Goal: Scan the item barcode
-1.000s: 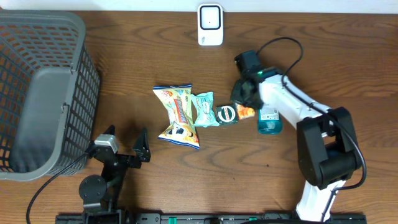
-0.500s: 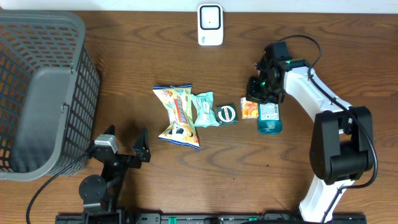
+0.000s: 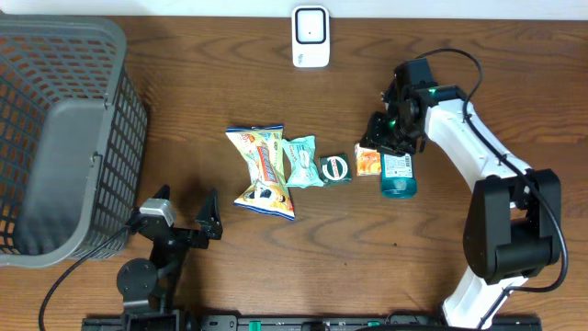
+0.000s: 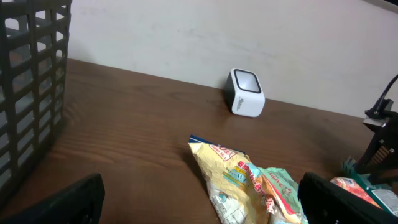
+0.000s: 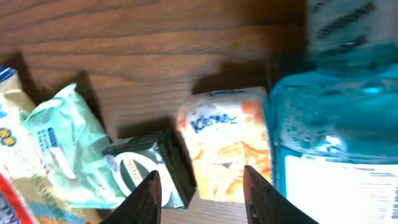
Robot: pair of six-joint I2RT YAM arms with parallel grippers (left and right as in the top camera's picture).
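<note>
A white barcode scanner (image 3: 310,37) stands at the table's far edge and shows again in the left wrist view (image 4: 247,93). A row of items lies mid-table: a yellow snack bag (image 3: 265,170), a teal pack (image 3: 301,161), a dark green box (image 3: 335,168), an orange packet (image 3: 367,161) and a blue bottle (image 3: 399,175). My right gripper (image 3: 381,140) hangs open just above the orange packet (image 5: 227,149), with the dark box (image 5: 149,171) to its left and the bottle (image 5: 336,137) to its right; it holds nothing (image 5: 202,199). My left gripper (image 3: 188,211) rests open and empty near the front edge (image 4: 202,205).
A large grey mesh basket (image 3: 119,55) fills the table's left side, and its wall shows in the left wrist view (image 4: 31,93). The right arm's black cable loops over the table behind the bottle.
My right gripper has risen and shifted slightly right above the orange packet, and its jaws have parted. The left arm has not moved.
</note>
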